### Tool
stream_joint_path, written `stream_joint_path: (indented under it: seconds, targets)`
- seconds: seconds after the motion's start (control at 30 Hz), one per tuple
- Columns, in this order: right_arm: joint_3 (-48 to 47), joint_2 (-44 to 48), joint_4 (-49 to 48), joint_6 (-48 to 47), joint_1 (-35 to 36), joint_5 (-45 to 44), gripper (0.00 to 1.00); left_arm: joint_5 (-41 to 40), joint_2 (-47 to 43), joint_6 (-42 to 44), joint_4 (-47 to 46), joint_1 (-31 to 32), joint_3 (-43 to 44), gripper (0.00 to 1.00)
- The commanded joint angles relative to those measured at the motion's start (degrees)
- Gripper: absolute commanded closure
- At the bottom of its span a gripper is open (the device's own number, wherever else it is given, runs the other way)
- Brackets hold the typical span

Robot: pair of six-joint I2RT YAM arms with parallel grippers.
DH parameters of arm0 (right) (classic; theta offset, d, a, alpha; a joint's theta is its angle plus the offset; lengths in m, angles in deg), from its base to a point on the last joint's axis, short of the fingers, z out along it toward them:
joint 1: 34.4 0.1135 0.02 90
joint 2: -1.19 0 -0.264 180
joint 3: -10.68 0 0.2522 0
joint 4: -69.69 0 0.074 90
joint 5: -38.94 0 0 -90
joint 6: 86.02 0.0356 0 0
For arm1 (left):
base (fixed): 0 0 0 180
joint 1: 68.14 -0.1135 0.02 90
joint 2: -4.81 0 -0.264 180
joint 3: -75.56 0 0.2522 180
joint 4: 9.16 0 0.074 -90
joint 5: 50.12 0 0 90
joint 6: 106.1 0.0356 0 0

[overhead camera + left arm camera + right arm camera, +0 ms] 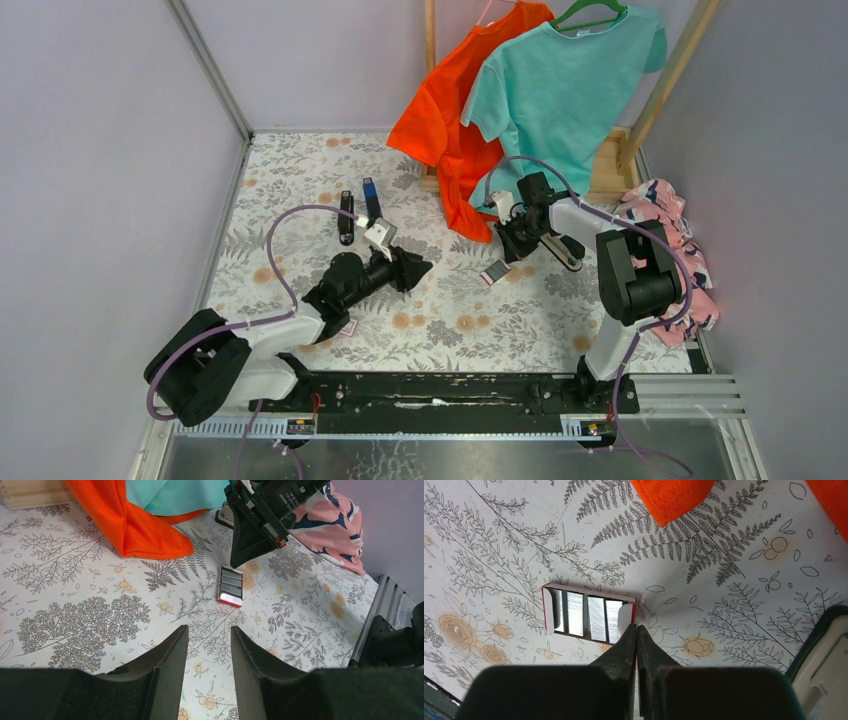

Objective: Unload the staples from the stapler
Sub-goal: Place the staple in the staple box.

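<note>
The small black stapler [346, 217] is lying flat on the fern-and-flower printed table cover [300, 180]. Its long side points away from me, and it's right beside a slim blue-and-black bar [371, 197]. The silvery-grey block [380, 233] overlapping the near end of that bar from up top is the camera mount on my left wrist.

The stapler and the bar sit near my left gripper [209, 628], off to its left side rather than in front of the fingers, and well apart from my right gripper [636, 628]. My left jaws are partway open with nothing between them. My right jaws are squeezed together with nothing pinched that I can see. Their tips are right at one end of a small red-and-white rectangular card [589, 616] with silvery-grey strips lined up in it.

The stapler only shows in the overhead view; neither wrist camera catches it. The staples are too tiny to pick out there.
</note>
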Motion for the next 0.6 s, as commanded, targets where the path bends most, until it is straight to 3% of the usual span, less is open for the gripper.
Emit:
stream_joint_path:
  seconds: [0.0,0.4,0.57]
  targets:
    - [-0.8,1.6,1.6,-0.9,0.9,1.7,0.94,0.4,-0.1,0.1,-3.8,-0.3,-0.7,0.56]
    - [-1.1,2.0,1.9,-0.7,1.6,0.3,0.92,0.1,-1.1,0.5,-2.6,-0.3,-0.4,0.56]
    - [-1.4,5.8,1.9,-0.9,1.1,-0.7,0.88,0.1,-4.3,3.1,9.0,-0.3,2.7,0.53]
